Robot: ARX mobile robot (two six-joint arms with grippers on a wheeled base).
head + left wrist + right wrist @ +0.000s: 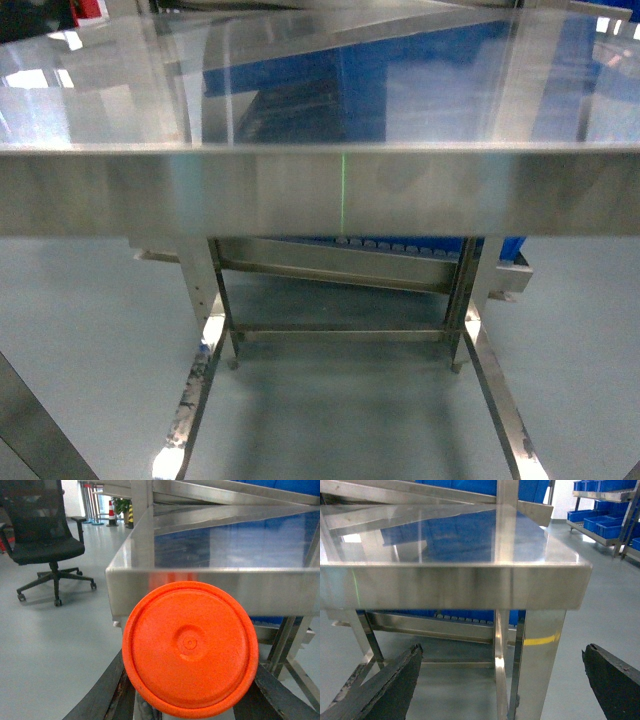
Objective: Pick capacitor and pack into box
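Orange disc sits between left gripper jaws; right gripper spread, holding nothing.

A round orange lid fills the lower middle of the left wrist view, its flat face toward the camera, held between the left gripper's dark fingers, which rise from both lower corners. Just behind it runs the front edge of a steel worktop, its shiny top reflecting blue. A black office chair stands on the grey floor at far left.

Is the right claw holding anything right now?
No, the right claw is open, with only the steel table's leg and floor showing between its dark fingers.
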